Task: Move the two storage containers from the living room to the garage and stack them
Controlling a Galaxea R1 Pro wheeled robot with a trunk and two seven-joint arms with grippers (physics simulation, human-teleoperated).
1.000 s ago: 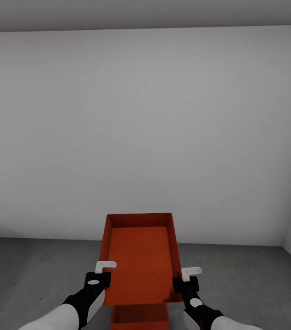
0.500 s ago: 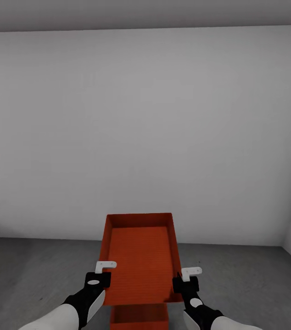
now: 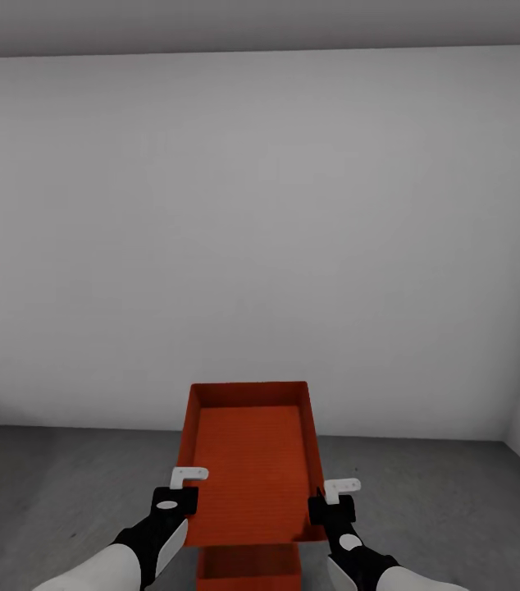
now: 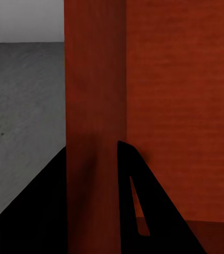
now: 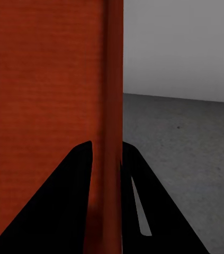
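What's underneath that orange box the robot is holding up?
Below the held container, gripped at its side walls by the left gripper and right gripper, a second orange container sits on the grey floor. Most of it is covered by the upper one.

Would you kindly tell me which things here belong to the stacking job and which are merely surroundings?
Job:
held container, a wall pinched by each claw
lower container beneath it
left claw
right claw

Surroundings:
concrete floor
grey-white wall
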